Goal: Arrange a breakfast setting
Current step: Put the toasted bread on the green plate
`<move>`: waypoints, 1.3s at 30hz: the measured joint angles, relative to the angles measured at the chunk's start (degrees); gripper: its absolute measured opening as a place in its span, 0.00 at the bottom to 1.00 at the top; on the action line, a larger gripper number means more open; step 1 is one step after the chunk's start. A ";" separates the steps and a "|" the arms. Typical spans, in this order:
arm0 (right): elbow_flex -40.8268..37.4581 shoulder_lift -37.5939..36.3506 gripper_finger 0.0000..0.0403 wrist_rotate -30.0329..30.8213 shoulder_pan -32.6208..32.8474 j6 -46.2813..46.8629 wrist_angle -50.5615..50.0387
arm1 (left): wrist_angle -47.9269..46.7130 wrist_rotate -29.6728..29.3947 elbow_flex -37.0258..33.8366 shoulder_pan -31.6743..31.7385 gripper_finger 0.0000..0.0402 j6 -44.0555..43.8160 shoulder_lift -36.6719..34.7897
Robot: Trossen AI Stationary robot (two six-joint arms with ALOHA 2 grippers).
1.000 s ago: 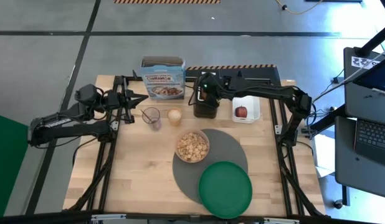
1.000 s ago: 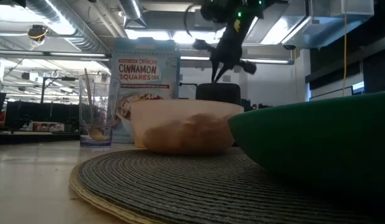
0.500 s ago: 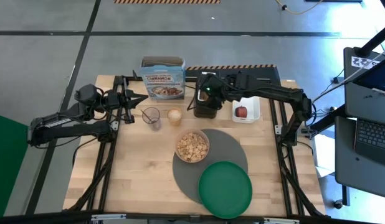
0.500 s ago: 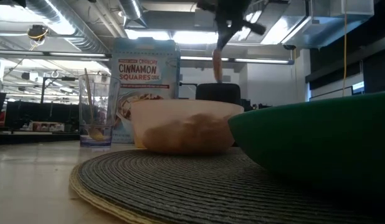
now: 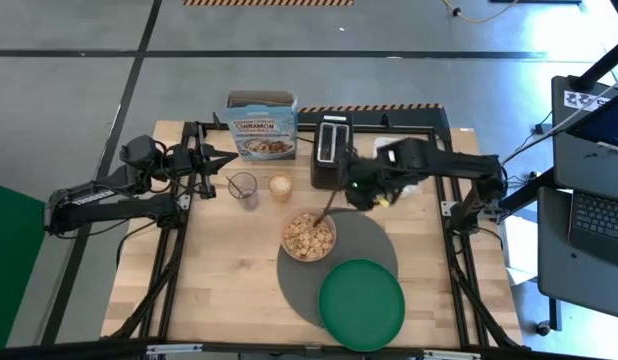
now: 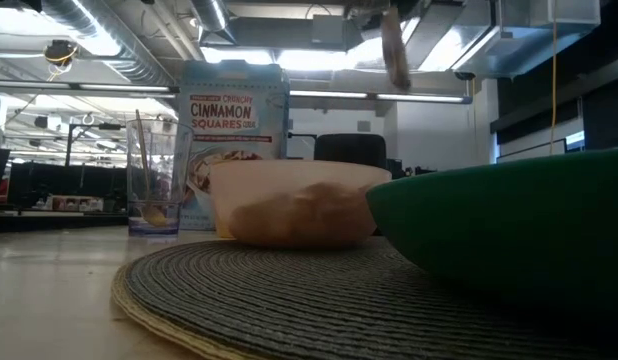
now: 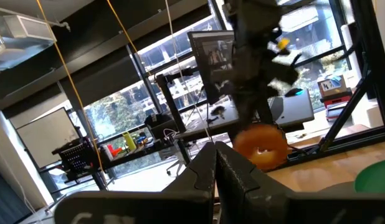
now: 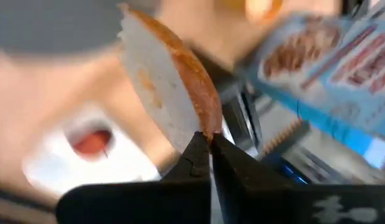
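My two arms are dark, jointed and slim, black cables trailing along them. Left claw [image 7: 216, 163] has two black tapered fingers with flat inner faces. Right claw [image 8: 209, 149] looks the same, matte black; a green light glows on its wrist.
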 joint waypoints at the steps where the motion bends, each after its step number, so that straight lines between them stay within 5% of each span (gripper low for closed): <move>1: 0.04 -0.20 0.00 -2.12 1.16 3.07 0.53 | 0.00 0.00 0.00 0.00 0.00 0.00 0.00; 5: -0.04 -1.65 0.00 -14.80 5.81 13.35 0.40 | 0.05 0.00 0.00 0.00 0.00 0.00 0.00; 15: -2.38 -0.77 0.00 -20.78 15.14 32.93 0.57 | 0.68 0.00 0.00 -0.02 0.00 -0.52 0.02; 22: -16.73 -0.67 0.00 -23.01 15.92 48.55 2.12 | 0.66 0.60 0.00 -0.03 0.00 -4.06 0.25; 30: -35.99 -3.54 0.00 -44.41 16.11 62.11 21.56 | 0.69 2.27 0.00 -1.22 0.00 -6.47 1.17; 39: -47.53 -6.22 0.00 -56.83 18.28 69.63 34.77 | 1.70 1.19 0.00 -3.03 0.00 -4.29 1.44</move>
